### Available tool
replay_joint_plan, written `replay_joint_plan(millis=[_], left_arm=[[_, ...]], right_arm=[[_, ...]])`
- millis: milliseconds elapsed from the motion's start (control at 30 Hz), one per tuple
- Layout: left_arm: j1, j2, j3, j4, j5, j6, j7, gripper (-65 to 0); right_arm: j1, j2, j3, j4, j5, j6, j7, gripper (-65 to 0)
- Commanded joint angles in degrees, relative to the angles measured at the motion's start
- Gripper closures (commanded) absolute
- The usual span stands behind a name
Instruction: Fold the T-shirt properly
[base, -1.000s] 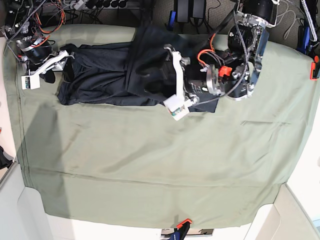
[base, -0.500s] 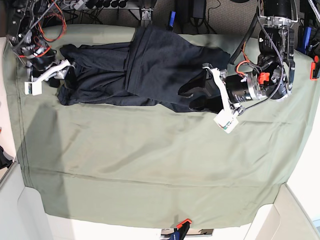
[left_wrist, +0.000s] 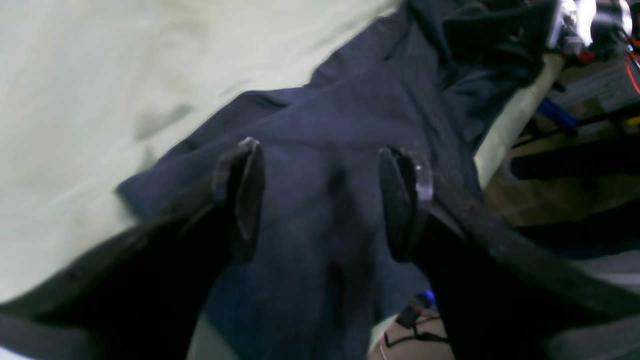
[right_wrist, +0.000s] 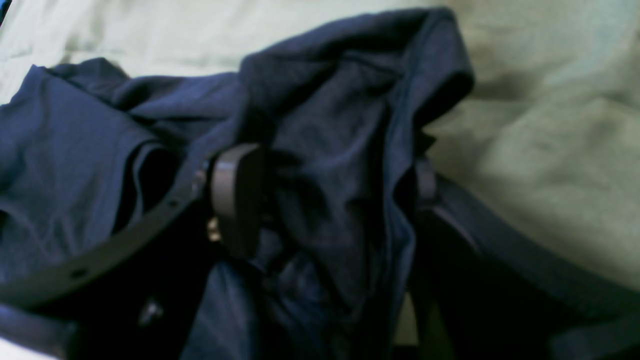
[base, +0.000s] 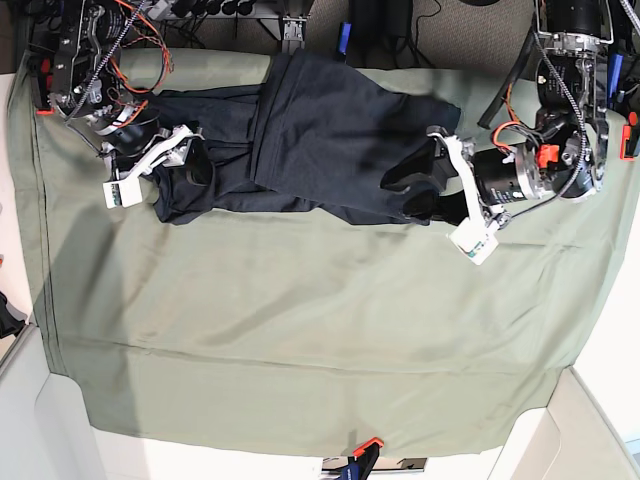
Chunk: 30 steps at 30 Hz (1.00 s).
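Note:
The dark navy T-shirt (base: 320, 140) lies crumpled along the back of the olive-green cloth (base: 300, 320). My left gripper (base: 412, 192) is at the shirt's right end. In the left wrist view it (left_wrist: 322, 195) is open, its fingers (left_wrist: 245, 190) straddling a flat layer of the shirt (left_wrist: 350, 115). My right gripper (base: 185, 170) is at the shirt's left end. In the right wrist view it (right_wrist: 330, 195) is open, with bunched shirt fabric (right_wrist: 325, 100) heaped between the jaws and partly hiding the right-hand finger.
Cables and electronics line the table's back edge (base: 200, 10). An orange clip (base: 367, 445) holds the cloth at the front edge and an orange clamp (base: 629, 135) sits at the right edge. The cloth in front of the shirt is bare.
My right gripper moved inward along the table, pushing the shirt's left end toward the middle. My left gripper went from above the shirt's middle to its right end.

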Motion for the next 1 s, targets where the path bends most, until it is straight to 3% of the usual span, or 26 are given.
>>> replay_joint_plan(millis=[0,133,167,267,400,700,833,967], left_arm=[[-0.7,-0.7,-1.4,1.1,-1.4,-0.5,-1.1,-38.6],[-0.6,-0.7,-5.3,1.1,-1.8,-0.5,-1.0,-38.6],[-0.4,-0.7,-6.1,1.1,-1.9,-0.5,-1.0,-38.6],[0.9,-0.8,-7.8,1.1,-2.0,-0.5,-0.5,-38.6],[4.0,-2.2,-9.4,1.1,-2.6,-0.5,-0.4,-38.6],[7.3,-2.6,-16.6,1.1,-4.7,-0.5,-0.3,-38.6],[7.4,-2.6,-17.7,1.1,-6.4,-0.5,0.5,-38.6],[7.5,-2.6,-17.6,1.1,-7.2,-0.5,0.6,-38.6]], right_arm=[[-0.1,-0.1,-0.3,0.5,-0.5,0.0,-2.6,-33.0],[0.0,0.1,-0.2,0.7,-4.5,0.0,0.1,-2.8],[0.0,0.1,-0.2,0.7,-6.4,0.0,1.4,0.0],[0.6,1.0,-0.2,0.7,-12.0,0.0,4.8,0.0],[2.9,4.2,-0.2,0.7,-16.6,0.0,4.8,0.0],[8.1,12.1,4.6,0.1,-17.1,0.0,4.5,0.0],[8.6,14.5,7.8,0.0,-16.2,-0.2,4.3,0.0],[8.5,14.6,9.8,0.1,-6.1,-0.1,1.3,0.0]])
